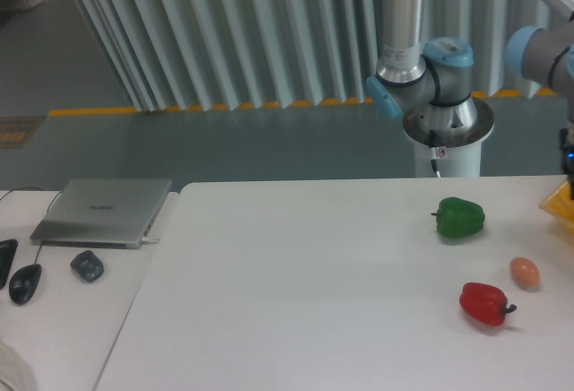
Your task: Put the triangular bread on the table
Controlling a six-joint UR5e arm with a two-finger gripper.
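White table [305, 265] holds green pepper [461, 218], red pepper [484, 303], egg [525, 272]; jaws out of view.

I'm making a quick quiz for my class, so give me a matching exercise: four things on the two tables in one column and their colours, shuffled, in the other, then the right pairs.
Things:
1. pepper nearer the robot base
2. pepper at the front of the table
3. egg
4. laptop

Colours:
A. silver-grey
B. red
C. green
D. orange-brown

Pairs: 1-C, 2-B, 3-D, 4-A
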